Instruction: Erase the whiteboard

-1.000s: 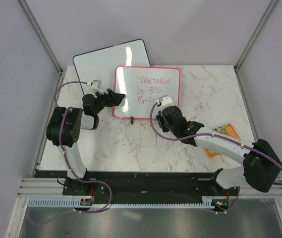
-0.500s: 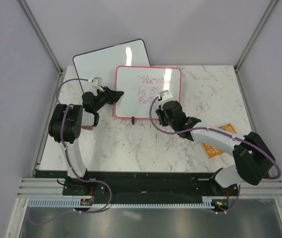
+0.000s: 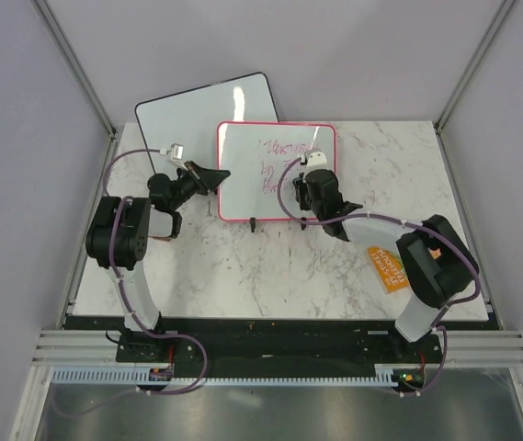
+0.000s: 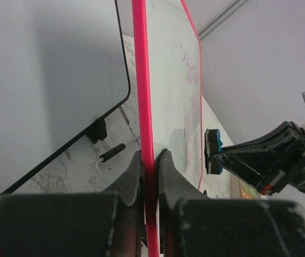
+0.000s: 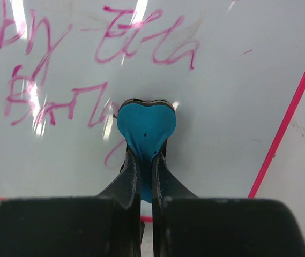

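Two pincers engaged: my left pincer (image 4: 151, 156) clamps the left edge of the pink-framed whiteboard (image 3: 243, 184), upright at the far middle of the table (image 3: 243, 271); my right pincer (image 5: 146, 160) pinches a blue heart-shaped eraser (image 5: 144, 126) at its face; pressing too hard could twist the board from that clamp.

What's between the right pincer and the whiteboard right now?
Only a blue eraser, clamped in the right pincer and held against the whiteboard at the end of the last line of writing. The right wrist view shows it best; the left wrist view shows it side-on.
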Controlling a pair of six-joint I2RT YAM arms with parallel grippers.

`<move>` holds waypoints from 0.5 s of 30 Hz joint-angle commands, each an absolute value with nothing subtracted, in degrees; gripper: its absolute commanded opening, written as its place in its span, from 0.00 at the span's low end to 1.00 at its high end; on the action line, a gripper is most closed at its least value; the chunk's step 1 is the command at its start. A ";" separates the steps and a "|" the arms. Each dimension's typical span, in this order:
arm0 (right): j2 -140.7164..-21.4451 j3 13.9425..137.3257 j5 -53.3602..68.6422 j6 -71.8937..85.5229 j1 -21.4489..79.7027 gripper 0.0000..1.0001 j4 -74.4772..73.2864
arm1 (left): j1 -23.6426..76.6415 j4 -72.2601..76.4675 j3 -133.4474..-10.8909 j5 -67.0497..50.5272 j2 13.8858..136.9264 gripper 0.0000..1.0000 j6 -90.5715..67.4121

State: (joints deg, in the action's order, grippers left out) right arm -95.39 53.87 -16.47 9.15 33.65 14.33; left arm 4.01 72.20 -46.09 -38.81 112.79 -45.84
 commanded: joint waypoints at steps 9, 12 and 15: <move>-110.38 67.14 -8.19 8.97 30.06 0.00 19.95 | 2.29 61.26 -45.09 -33.39 113.73 0.02 -38.58; -110.39 67.41 -7.73 8.00 32.42 0.00 19.25 | 2.37 61.00 -45.79 -34.54 113.99 0.02 -38.15; -110.91 68.29 -9.14 6.42 36.46 0.00 17.41 | 2.46 60.73 -46.23 -35.06 114.26 0.02 -38.14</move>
State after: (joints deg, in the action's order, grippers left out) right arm -108.51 65.80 -12.75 7.64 31.00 18.48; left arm 2.48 68.55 -45.98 -36.25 112.75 -47.35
